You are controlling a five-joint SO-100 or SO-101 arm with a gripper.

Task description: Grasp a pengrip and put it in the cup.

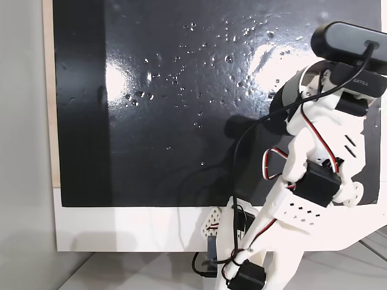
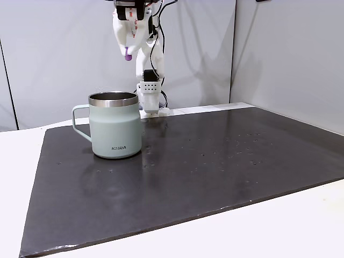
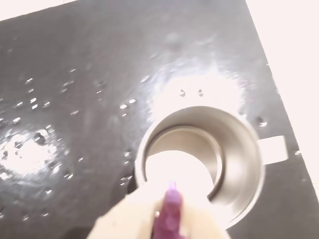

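Note:
In a fixed view the grey-green cup (image 2: 115,126) stands upright on the black mat (image 2: 215,172), with its pale handle (image 2: 79,121) pointing left. High above its rim hangs my gripper (image 2: 128,49), shut on the small purple pengrip (image 2: 127,54). The wrist view looks straight down into the cup's shiny steel mouth (image 3: 234,149). There the pengrip (image 3: 172,219) sticks out between my blurred pale fingers (image 3: 124,216) at the bottom edge. Its tip lies over the near part of the opening.
Small bright specks are scattered over the glossy mat (image 1: 181,90). A white table (image 2: 279,231) surrounds it, with grey walls behind. The white arm (image 1: 308,181) and its dark webcam (image 1: 351,42) cover the mat's right side. The arm's base (image 2: 149,99) stands behind the cup.

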